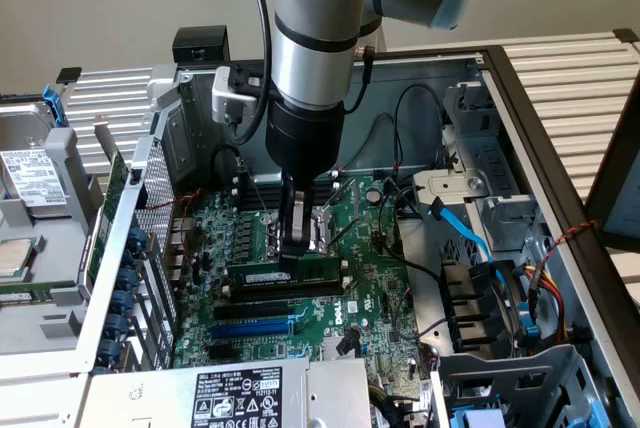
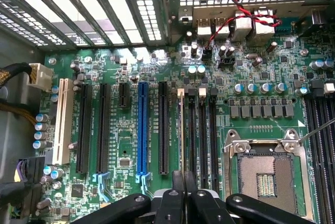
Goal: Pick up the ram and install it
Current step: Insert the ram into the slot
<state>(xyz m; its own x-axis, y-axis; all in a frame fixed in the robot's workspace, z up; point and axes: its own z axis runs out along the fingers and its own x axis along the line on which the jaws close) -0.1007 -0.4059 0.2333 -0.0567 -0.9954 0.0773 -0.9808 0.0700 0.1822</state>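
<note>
The ram [image 1: 283, 275], a green stick with a white label, stands on its long edge over the black memory slot farthest from the CPU socket [image 1: 322, 223], on the side toward the blue slot, on the motherboard [image 1: 375, 293]. My gripper [image 1: 295, 246] reaches straight down and is shut on the ram's top edge near its middle. In the wrist view the ram [image 2: 181, 130] shows edge-on as a thin line running away from my gripper [image 2: 183, 185], in line with the slot. I cannot tell how deep it sits in the slot.
More black slots [image 1: 280, 306] and a long blue slot [image 1: 255, 328] lie beside the ram. Case walls ring the board, with the power supply [image 1: 235, 393] in front. Blue cables [image 1: 465, 233] and drive bays [image 1: 490, 318] are at the exterior view's right. Red-black wires [image 2: 235, 12] cross the rear ports.
</note>
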